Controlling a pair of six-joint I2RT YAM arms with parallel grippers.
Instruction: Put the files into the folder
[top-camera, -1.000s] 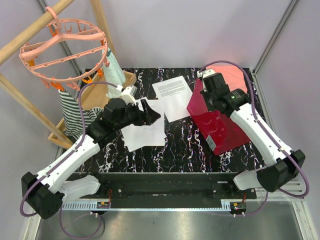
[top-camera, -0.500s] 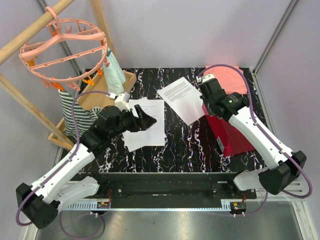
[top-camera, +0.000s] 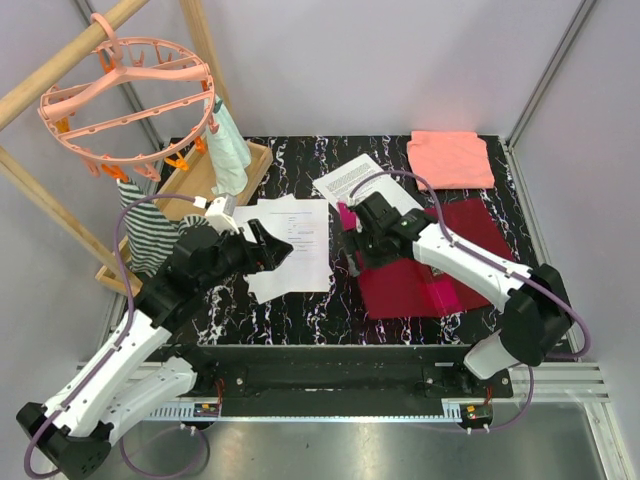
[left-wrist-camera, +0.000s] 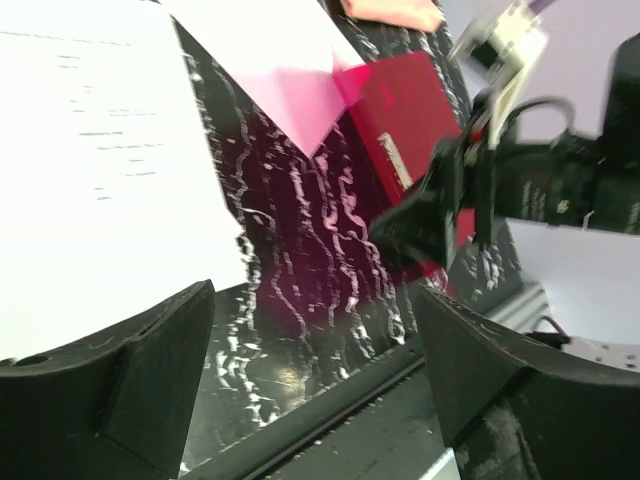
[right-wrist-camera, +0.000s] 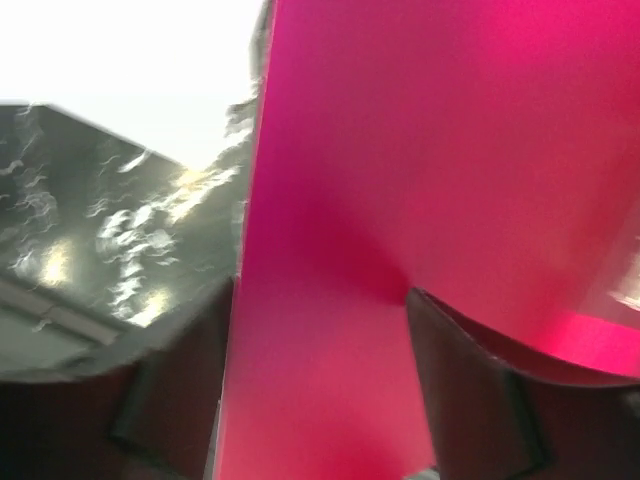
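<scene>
Files (top-camera: 305, 225): left gripper (top-camera: 272, 245) spread wide over the 9 o'clock sheet, another at 12. Right gripper (top-camera: 350, 238) also apart, straddling the open folder (top-camera: 420, 280) edge, 4 o'clock. Probably light, floppy, slippery, so best pinched at a corner.

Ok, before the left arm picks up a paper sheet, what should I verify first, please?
1. Folder spread open on the table: ok, it appears so.
2. Left gripper open: ok, fingers wide apart.
3. Left gripper over the near sheet: ok.
4. Far sheet free to take: not ok, the right gripper hangs over its corner.
5. Right gripper off the folder: cannot tell; its fingers are apart, but red cover fills its wrist view.
6. Pink cloth out of the way: ok, behind the folder.
</scene>
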